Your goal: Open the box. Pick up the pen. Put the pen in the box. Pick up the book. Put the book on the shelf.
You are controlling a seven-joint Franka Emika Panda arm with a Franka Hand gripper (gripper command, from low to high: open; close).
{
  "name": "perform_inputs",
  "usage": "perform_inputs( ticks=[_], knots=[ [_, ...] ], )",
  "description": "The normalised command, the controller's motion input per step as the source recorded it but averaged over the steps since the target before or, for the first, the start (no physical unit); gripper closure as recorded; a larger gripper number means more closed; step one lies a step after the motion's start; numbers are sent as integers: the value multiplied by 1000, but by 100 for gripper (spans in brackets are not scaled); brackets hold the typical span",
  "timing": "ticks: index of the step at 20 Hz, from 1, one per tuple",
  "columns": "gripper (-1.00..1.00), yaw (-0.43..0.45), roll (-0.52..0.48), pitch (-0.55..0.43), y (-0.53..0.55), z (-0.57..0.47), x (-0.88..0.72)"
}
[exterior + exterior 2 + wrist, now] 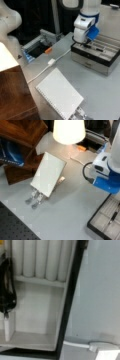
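The box stands open at a front view's right, its beige compartments showing. A slim black pen lies along one compartment, also seen as the pen in the box. My gripper hangs low over the box's left end, right at the pen's end; its fingers are hidden under the white and blue wrist. In the wrist view the box's interior fills the left, with a dark shape at the edge. The white spiral book lies on the table; book. The brown shelf stands beside it.
A white cable with a plug runs across the grey table between book and box; plug. A grey and blue bin with an orange item sits behind. A pale rounded body stands near the shelf.
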Motion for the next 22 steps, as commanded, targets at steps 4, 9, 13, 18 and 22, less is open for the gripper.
perform_inputs(
  ticks=[4,9,13,18,22],
  knots=[
    [-100,92,25,125,-227,55,-40],
    [-100,115,71,106,-289,102,-51],
    [-100,4,4,-71,-399,132,-24],
    [-100,-77,-216,-135,-384,14,-25],
    [-100,-84,-122,20,-270,35,-47]
  ],
)
